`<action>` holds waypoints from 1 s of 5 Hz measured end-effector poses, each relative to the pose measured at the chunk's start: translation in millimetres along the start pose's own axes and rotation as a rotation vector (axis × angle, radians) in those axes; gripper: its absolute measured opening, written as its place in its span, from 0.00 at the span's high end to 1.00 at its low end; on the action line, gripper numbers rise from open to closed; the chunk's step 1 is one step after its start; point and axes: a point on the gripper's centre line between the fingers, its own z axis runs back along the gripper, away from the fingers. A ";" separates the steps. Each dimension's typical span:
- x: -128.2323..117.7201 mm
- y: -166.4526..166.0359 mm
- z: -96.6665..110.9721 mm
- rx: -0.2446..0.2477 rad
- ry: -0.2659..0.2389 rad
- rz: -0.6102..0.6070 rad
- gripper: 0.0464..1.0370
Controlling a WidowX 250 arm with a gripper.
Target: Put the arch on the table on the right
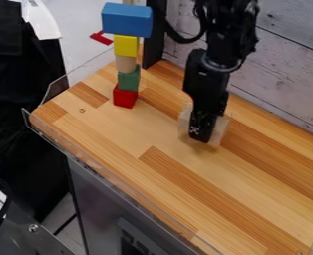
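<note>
One black gripper is hanging down at the far middle of the wooden table in the camera view, its tip pointing down close over the boards; whether it is touching them, I cannot tell. The pale wooden arch is showing around its lower end, on both the left and right sides. Whether the gripper is spread, pressed together or pinching anything, I cannot tell. To its left, a tower is standing toward the far left: a red block is resting on the table, a green block is sitting on that, then a tan cylinder, a yellow block and a wide blue block. A tan piece is rising above the blue block and running out at the top edge. A black post is standing just right of the tower, and a pale board wall is running along the far right side.
</note>
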 end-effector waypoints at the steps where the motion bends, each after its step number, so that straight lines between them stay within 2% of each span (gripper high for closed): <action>1: -1.4 1.4 -7.8 0.018 0.006 -0.013 0.46; 2: -0.1 0.0 -7.7 0.014 0.019 -0.021 0.40; 3: 4.0 0.8 3.5 0.006 0.019 -0.028 0.11; 4: 4.2 -5.4 49.3 -0.081 0.038 -0.053 0.03; 5: 4.7 -17.4 93.6 -0.153 0.019 -0.080 0.04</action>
